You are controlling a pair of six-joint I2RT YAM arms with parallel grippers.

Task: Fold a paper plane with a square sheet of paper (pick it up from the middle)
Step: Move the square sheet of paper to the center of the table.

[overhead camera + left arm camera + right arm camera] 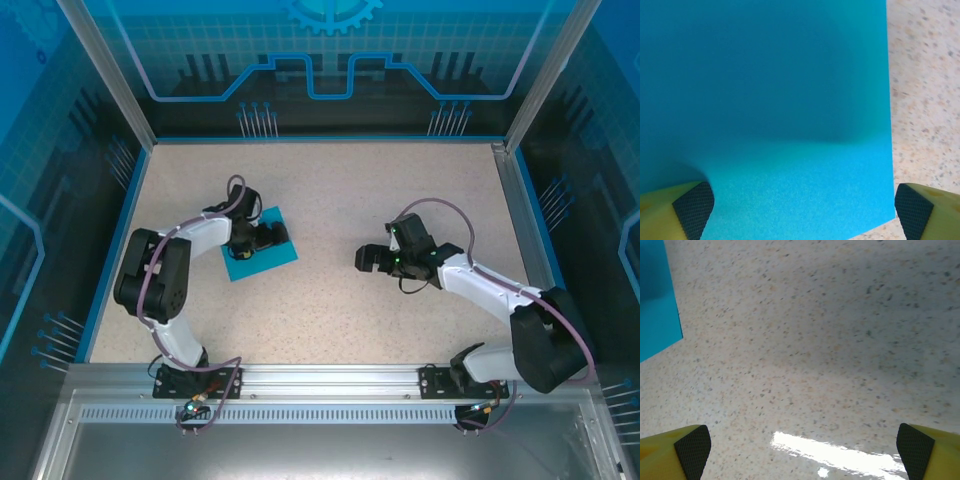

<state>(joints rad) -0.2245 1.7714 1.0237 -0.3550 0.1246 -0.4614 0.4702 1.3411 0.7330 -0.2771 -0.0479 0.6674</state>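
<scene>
Paper is the whole story at this moment: the square sheet of paper [262, 262] lies flat and unfolded on the speckled table [400, 190], with no crease that I can see.

The left gripper [278, 237] hangs directly over the sheet with its jaws spread wide and nothing between them. In its wrist view the left gripper [800, 207] looks straight down on the sheet [765, 100]. One of its pads [692, 207] stands over the paper and the other sits just past the sheet's edge, above bare table. Whether the pads touch the paper or hover just above it is hard to tell from so close a view.

The right gripper [366, 258] waits well apart from the sheet, facing it, jaws equally wide and empty. From the wrist, the right gripper [802, 447] sees only one corner of the sheet [657, 300] at the frame's edge.

I judge this to be the opening step, the pick-up from the middle, not yet made. The next move probably calls for centring both pads over the sheet, pressing lightly, then closing so the thin paper buckles into a ridge that can be pinched. Too hard a push may slide or crumple it.
</scene>
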